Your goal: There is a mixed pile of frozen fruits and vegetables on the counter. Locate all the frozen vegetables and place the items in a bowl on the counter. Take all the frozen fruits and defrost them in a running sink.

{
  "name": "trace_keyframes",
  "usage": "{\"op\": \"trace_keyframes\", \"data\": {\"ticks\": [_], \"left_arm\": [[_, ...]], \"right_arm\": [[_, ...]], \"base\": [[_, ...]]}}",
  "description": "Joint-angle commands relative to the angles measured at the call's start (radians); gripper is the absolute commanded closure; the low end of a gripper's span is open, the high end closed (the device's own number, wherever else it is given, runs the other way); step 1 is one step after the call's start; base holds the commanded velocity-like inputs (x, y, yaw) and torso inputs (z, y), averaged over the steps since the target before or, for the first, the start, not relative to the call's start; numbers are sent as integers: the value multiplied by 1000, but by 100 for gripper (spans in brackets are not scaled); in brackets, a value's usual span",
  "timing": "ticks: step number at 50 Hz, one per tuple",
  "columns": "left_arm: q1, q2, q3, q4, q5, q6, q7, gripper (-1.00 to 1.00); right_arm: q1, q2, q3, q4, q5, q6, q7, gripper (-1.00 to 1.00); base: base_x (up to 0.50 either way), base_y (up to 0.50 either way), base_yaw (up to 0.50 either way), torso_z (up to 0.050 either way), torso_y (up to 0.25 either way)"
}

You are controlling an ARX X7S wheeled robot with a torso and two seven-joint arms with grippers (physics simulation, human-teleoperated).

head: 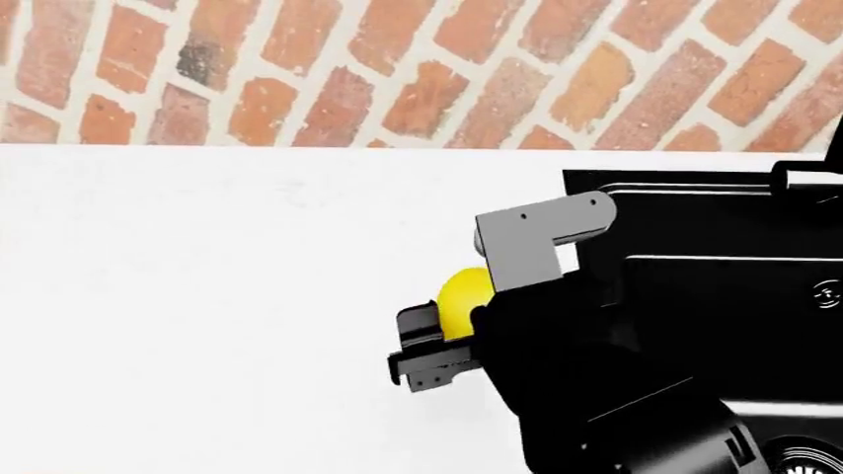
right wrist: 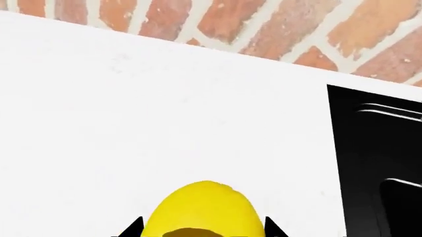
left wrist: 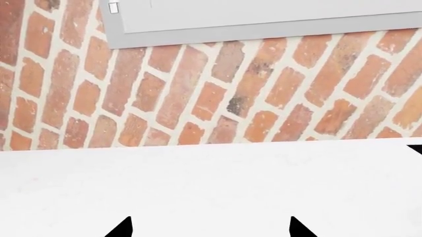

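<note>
The bright yellow lemon (right wrist: 204, 210) sits between the two black fingertips of my right gripper (right wrist: 203, 228), which press against its sides. In the head view the lemon (head: 464, 296) peeks out behind the grey fingers of the right gripper (head: 419, 351), over the white counter (head: 197, 296) and just left of the black sink (head: 685, 212). My left gripper (left wrist: 211, 229) is open over bare counter (left wrist: 197, 177) with nothing between its tips. The bowl, the grapes and the rest of the pile are out of view.
A red brick wall (head: 395, 69) runs along the back of the counter. A grey panel (left wrist: 264, 19) hangs on the wall above it in the left wrist view. The sink's edge (right wrist: 336, 148) lies close to the lemon's right side.
</note>
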Motion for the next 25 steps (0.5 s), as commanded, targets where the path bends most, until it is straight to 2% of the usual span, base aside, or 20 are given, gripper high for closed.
{"op": "trace_keyframes", "data": {"ticks": [1, 13, 16, 19, 22, 25], "left_arm": [[-1, 25, -19, 0, 10, -1, 39, -100], [5, 45, 3, 46, -4, -5, 60, -100], [-53, 40, 32, 87, -26, -63, 76, -100], [-167, 18, 58, 167, -122, -144, 93, -100], [-247, 34, 74, 206, -223, -164, 95, -100], [-251, 8, 75, 232, -251, -145, 76, -100]], "right_arm": [[-21, -14, 71, -55, 1, -7, 8, 100], [-21, 55, 144, -289, 86, 99, 105, 100], [-11, 65, 164, -317, 110, 122, 118, 100], [-2, 72, 177, -323, 119, 127, 120, 100], [-11, 79, 171, -335, 117, 124, 117, 100], [-26, 85, 169, -356, 125, 129, 120, 100]], "base": [[0, 0, 0, 0, 0], [0, 0, 0, 0, 0], [0, 0, 0, 0, 0], [0, 0, 0, 0, 0], [0, 0, 0, 0, 0], [0, 0, 0, 0, 0]]}}
